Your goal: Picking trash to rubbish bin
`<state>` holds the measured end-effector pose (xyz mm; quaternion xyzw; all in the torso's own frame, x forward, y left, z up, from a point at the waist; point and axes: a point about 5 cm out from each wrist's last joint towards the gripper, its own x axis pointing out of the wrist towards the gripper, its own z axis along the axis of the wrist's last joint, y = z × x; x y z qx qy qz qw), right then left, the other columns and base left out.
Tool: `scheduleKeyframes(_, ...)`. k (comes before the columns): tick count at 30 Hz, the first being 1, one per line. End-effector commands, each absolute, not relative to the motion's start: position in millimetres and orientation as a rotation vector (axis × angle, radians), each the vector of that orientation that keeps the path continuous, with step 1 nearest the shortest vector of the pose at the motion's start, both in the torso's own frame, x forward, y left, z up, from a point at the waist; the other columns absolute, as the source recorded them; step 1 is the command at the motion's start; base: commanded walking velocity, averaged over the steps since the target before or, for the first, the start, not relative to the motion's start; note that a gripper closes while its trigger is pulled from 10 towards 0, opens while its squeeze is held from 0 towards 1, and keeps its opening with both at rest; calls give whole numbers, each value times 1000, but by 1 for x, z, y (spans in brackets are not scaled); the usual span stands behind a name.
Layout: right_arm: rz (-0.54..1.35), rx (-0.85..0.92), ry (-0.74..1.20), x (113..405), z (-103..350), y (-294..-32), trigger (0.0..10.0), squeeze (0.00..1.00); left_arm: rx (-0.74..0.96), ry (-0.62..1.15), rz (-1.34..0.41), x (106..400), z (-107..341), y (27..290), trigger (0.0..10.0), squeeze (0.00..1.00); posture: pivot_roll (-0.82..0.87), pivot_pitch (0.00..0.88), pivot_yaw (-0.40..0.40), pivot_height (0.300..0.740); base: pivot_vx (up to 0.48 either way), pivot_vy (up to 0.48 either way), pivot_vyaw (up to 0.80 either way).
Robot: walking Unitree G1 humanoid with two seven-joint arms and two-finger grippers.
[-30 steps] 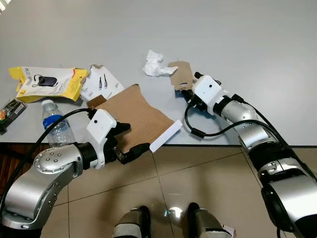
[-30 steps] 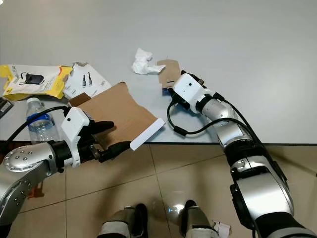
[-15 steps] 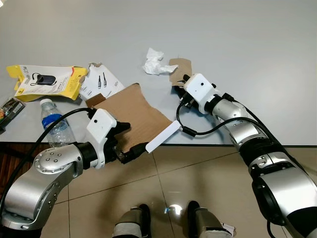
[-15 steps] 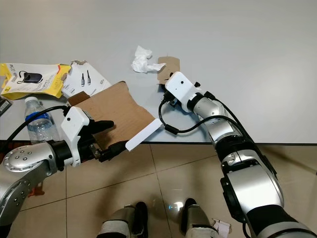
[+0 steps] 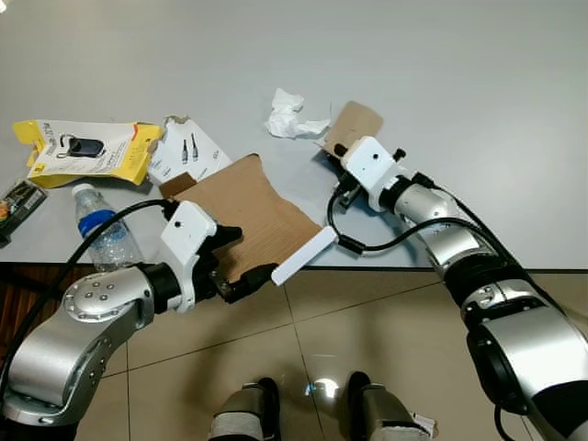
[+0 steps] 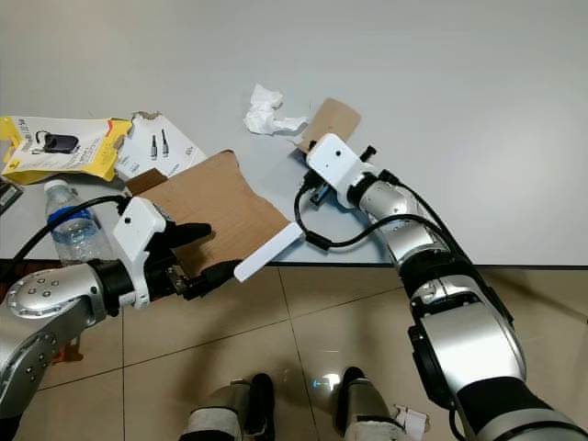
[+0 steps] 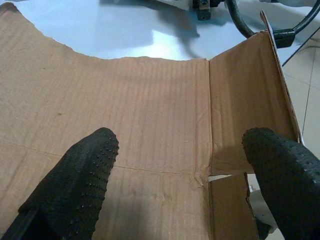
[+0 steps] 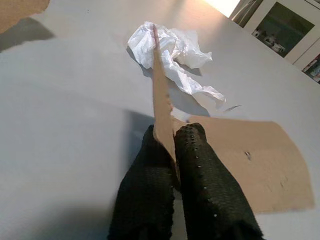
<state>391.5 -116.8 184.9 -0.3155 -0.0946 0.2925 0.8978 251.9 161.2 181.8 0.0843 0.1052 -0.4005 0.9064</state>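
Observation:
A big torn brown cardboard sheet [image 5: 248,207] with a white strip along one flap hangs over the table's front edge. My left gripper [image 5: 237,262] is open, both fingers over the sheet. In the left wrist view the black fingertips [image 7: 80,170] stand wide apart over the cardboard [image 7: 150,100]. Farther back, my right gripper [image 5: 338,152] is shut on a small brown cardboard piece [image 5: 356,122], tilting it up off the table. Its fingers [image 8: 200,165] pinch a raised flap. A crumpled white tissue [image 5: 289,115] lies just beyond.
On the grey table [image 5: 478,92], at the left, lie a yellow package [image 5: 87,152], a white cable package [image 5: 188,152], a plastic bottle [image 5: 106,234] and a dark wrapper [image 5: 18,197]. Tiled floor [image 5: 367,322] lies below the table's front edge.
My right gripper moved left to the small cardboard piece, shut on it and tipped it up off the table. The left arm and the big sheet stayed put.

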Motion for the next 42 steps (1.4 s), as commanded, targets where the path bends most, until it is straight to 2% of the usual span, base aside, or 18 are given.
scheduleKeyframes(1, 628, -660, -124, 389, 169, -118, 0, 0, 184, 216, -827, 251, 183, 162, 10000, 0, 220, 315, 99, 740, 0, 0, 0)
scheduleKeyframes(22, 382, -723, -235, 398, 195, -144, 0, 0, 190, 217, -843, 251, 184, 161, 10000, 0, 221, 304, 108, 740, 0, 0, 0)
scheduleKeyframes(33, 147, -740, -432, 400, 233, -166, 0, 0, 187, 198, -838, 257, 184, 158, 10000, 0, 207, 283, 105, 740, 0, 0, 0)
scheduleKeyframes(42, 138, -737, -613, 390, 255, -158, 0, 0, 187, 153, -800, 266, 184, 154, 10000, 0, 176, 260, 89, 740, 0, 0, 0)
